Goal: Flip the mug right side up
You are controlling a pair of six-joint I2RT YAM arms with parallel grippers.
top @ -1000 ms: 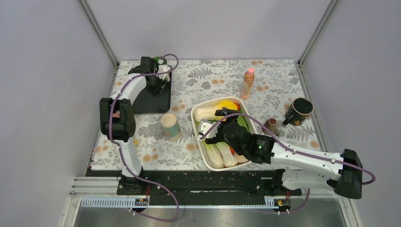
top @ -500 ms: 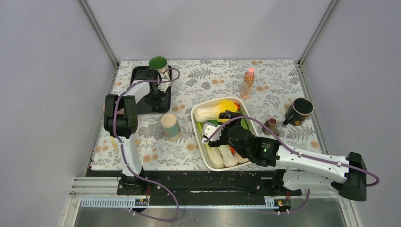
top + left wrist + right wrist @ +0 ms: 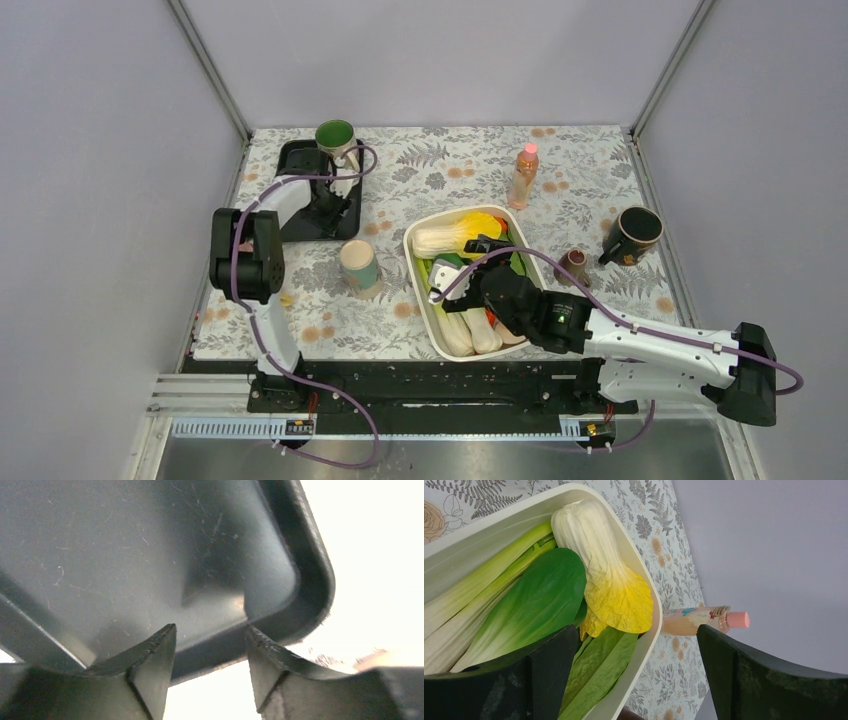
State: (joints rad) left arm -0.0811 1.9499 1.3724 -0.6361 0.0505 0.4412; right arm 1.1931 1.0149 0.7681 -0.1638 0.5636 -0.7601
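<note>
Mug stands mouth-up at the tray's far edge, so the job looks done. Left gripper hangs spread and empty; right gripper likewise.

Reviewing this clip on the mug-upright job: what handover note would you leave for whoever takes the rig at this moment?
Left gripper: open and empty, low over the black tray.
Right gripper: open and empty, over the white bin of vegetables.
Green mug: at the tray's far right corner, mouth up, nothing touching it. I cannot tell whether it sits on the tray or just past its rim.
Done: the mug appears right side up.
Left: probably only drawing both arms back and checking that the mug stands steady.
</note>
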